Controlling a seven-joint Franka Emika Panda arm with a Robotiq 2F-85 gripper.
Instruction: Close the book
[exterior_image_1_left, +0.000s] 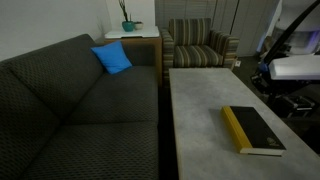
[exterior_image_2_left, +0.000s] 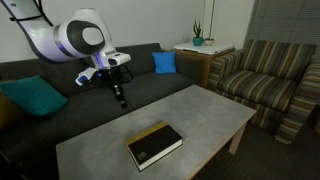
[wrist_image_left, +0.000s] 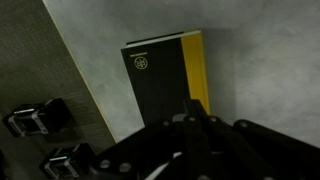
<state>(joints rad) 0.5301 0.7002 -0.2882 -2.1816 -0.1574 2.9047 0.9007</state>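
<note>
The book (exterior_image_2_left: 154, 146) lies flat and closed on the grey table (exterior_image_2_left: 200, 115), black cover up and yellow spine along one long side. It shows in both exterior views (exterior_image_1_left: 252, 130) and in the wrist view (wrist_image_left: 160, 75). My gripper (exterior_image_2_left: 121, 101) hangs in the air above the table on the side away from the sofa, well apart from the book. In the wrist view its fingers (wrist_image_left: 193, 106) are pressed together with nothing between them, and their tip overlaps the book's near end.
A dark sofa (exterior_image_1_left: 70, 110) runs along the table, with a blue cushion (exterior_image_1_left: 112, 58) and a teal cushion (exterior_image_2_left: 35, 95). A striped armchair (exterior_image_2_left: 265, 80) and a white side table with a plant (exterior_image_2_left: 197, 42) stand beyond the table's end.
</note>
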